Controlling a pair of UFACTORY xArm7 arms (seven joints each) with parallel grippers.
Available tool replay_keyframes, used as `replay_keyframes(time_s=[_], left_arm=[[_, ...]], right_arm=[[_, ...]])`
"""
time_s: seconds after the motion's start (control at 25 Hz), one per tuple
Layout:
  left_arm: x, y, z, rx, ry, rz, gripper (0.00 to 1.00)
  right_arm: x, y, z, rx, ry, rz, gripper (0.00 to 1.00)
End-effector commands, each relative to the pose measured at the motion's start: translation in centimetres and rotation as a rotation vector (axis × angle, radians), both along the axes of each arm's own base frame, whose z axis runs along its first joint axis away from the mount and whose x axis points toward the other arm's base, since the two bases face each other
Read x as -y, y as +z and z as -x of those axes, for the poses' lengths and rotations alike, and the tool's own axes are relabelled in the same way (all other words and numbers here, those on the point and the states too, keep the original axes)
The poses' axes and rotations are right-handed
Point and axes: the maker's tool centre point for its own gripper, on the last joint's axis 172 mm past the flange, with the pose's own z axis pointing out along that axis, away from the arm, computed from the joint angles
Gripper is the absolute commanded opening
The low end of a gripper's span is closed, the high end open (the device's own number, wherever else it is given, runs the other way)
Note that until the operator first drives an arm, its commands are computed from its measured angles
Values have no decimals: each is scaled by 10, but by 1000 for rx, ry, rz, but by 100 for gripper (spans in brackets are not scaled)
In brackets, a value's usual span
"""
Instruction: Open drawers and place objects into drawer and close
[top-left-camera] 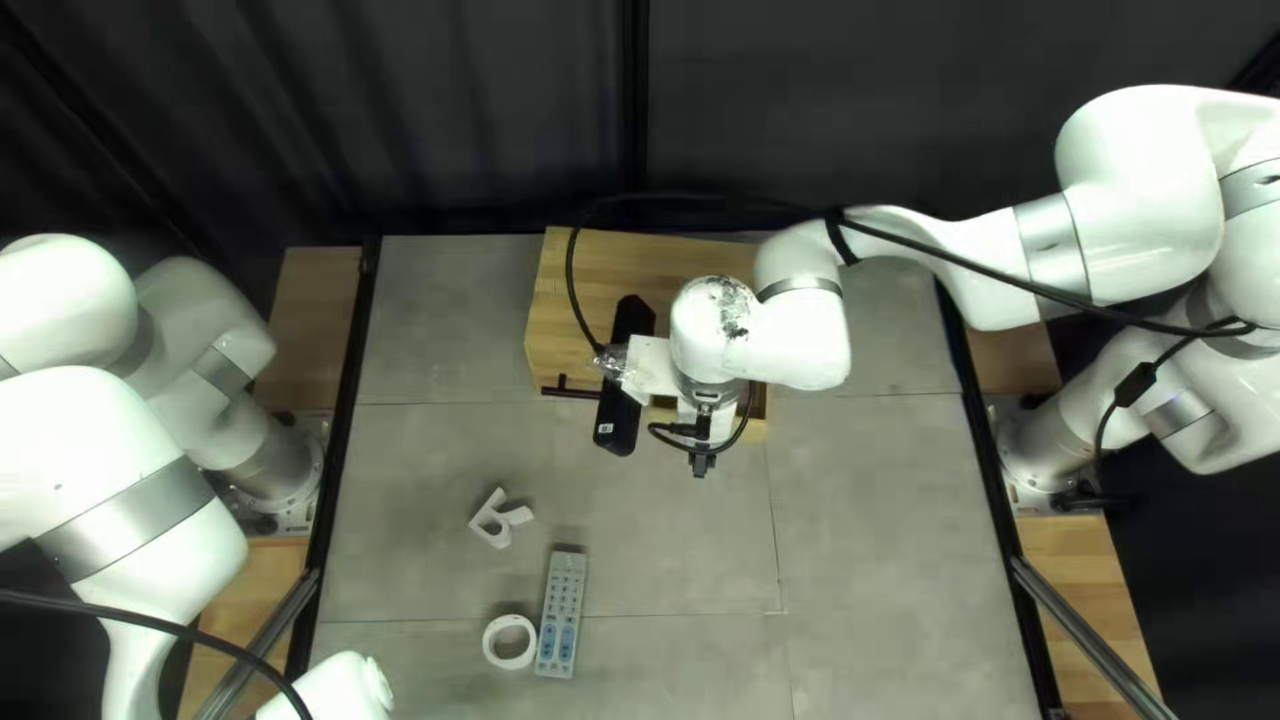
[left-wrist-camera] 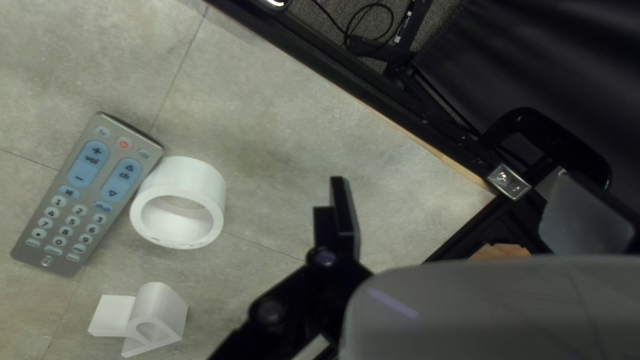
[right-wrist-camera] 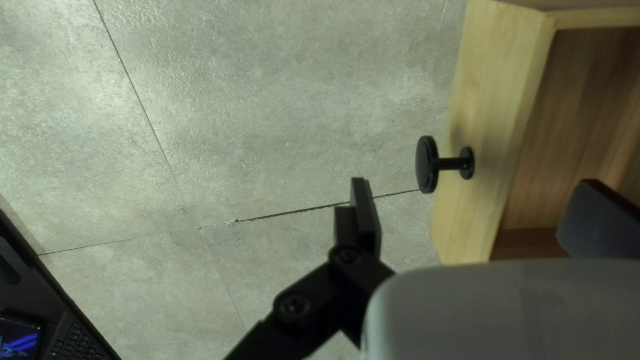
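Remote [left-wrist-camera: 87, 197]: on the worktop [top-left-camera: 867, 560], keys up, just beside the ring. Probably light, stiff, a little slick; best taken across the narrow middle, flat sides squeezed evenly.

Ring [left-wrist-camera: 205, 175]: white, hollow, lying with its opening up. Likely light and firm, prone to roll if tipped; to be gripped across the outer wall, or with one finger inside.

Letter [left-wrist-camera: 163, 307]: white, near ring and remote. Likely rigid plastic, light; to be pinched on the straight leg, thin parts spared.

Drawer [right-wrist-camera: 493, 80]: pale wood, pulled out from the cabinet [top-left-camera: 654, 267]. Black knob [right-wrist-camera: 427, 165], likely smooth; to be pushed squarely for closing.

Left gripper [left-wrist-camera: 460, 193]: fingers wide apart, nothing held, well clear of ring.

Right gripper [right-wrist-camera: 477, 193]: fingers wide apart, knob between, apparently without contact; nothing held.
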Motion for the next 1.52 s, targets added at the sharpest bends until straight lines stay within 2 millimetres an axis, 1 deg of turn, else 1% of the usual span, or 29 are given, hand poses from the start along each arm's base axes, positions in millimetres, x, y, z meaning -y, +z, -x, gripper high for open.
replay_keyframes(time_s=[0.04,0.16,0.28,0.56,1.16,1.52], left_arm=[[0,0,0,0,0,0,100],[0,0,0,0,0,0,100],[0,0,0,0,0,0,100],[0,0,0,0,0,0,100],[0,0,0,0,0,0,100],[0,0,0,0,0,0,100]], right_arm=[[-5,-8,-1,2,-1,-7,100],[-6,-11,-2,3,-1,-14,100],[-8,-9,-2,3,-3,-17,100],[-16,-13,-12,1,-13,-25,100],[-21,-9,-11,13,-11,-31,100],[-28,-10,-12,17,3,-37,100]])
